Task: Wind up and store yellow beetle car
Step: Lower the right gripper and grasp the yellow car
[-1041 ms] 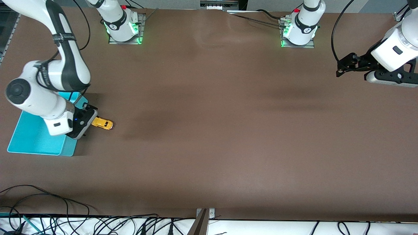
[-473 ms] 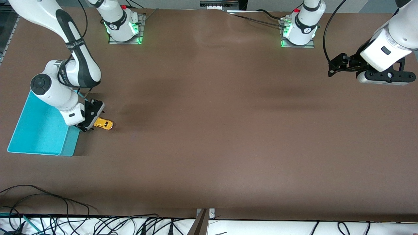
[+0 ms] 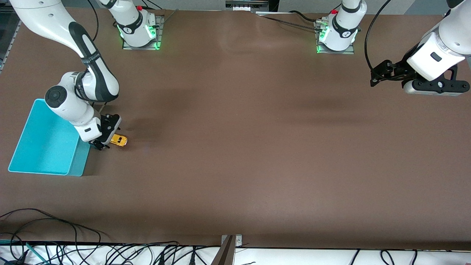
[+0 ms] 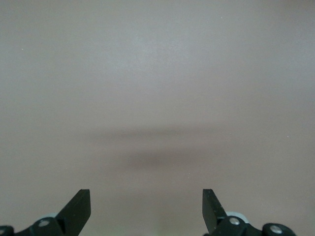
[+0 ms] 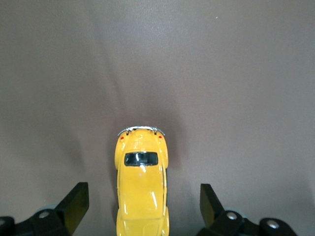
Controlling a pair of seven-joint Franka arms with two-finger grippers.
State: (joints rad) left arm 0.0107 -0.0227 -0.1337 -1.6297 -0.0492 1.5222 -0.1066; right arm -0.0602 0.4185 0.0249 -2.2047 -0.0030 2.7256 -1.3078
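You've got the yellow beetle car sitting on the brown table, mid-left of the front view, just beside the turquoise bin on the side toward the table's middle. It isn't in the bin.

The right gripper is low over the car's bin-side end, w/ the car only partly showing past it. In the right wrist view the car lies between the two black fingers, which stand wide apart w/ table showing on both sides of the car, so no touch, no clamp.

The left gripper hangs in the upper right of the front view, over bare table at the left arm's end, well apart from the car; that arm is waiting. Its fingers are spread apart too, w/ nothing between them but table.
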